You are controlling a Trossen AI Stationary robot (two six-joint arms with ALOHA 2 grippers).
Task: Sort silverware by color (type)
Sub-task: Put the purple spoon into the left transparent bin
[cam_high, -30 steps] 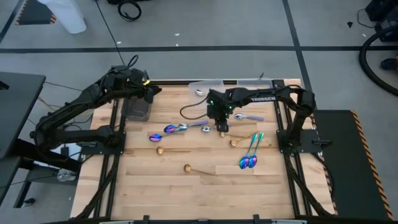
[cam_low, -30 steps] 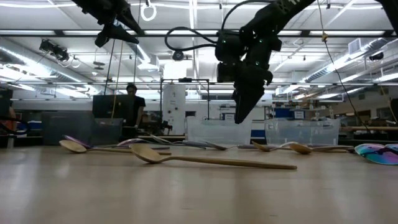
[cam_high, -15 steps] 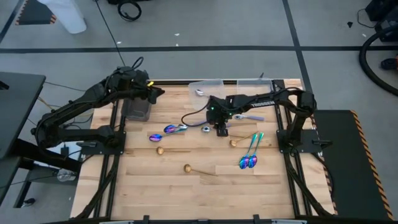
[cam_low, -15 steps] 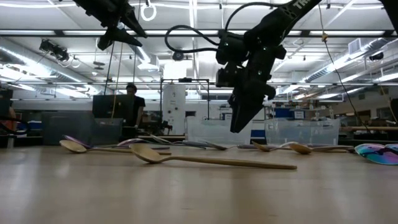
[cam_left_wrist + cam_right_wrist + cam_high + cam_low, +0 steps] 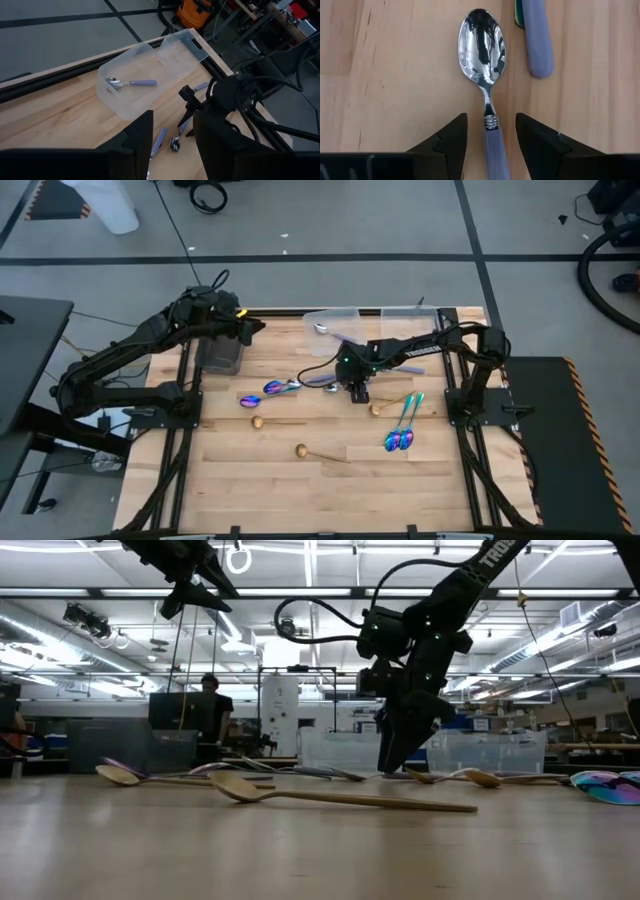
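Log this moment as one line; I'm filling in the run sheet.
right gripper: low, fingers open astride lavender-handled silver spoon | left gripper: open, raised over dark tray | clear container: holds one spoon

wooden table [image 5: 300, 490] has spoons [image 5: 402, 420] scattered across the middle, plus clear plastic bins [image 5: 335, 320] along the far edge.

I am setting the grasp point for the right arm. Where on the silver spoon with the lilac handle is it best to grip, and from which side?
Probably the lilac handle just behind the ringed collar, from straight above. The silver spoon lies flat with its narrow neck centred between the open fingers of the right gripper; the bowl is wide and rounded.
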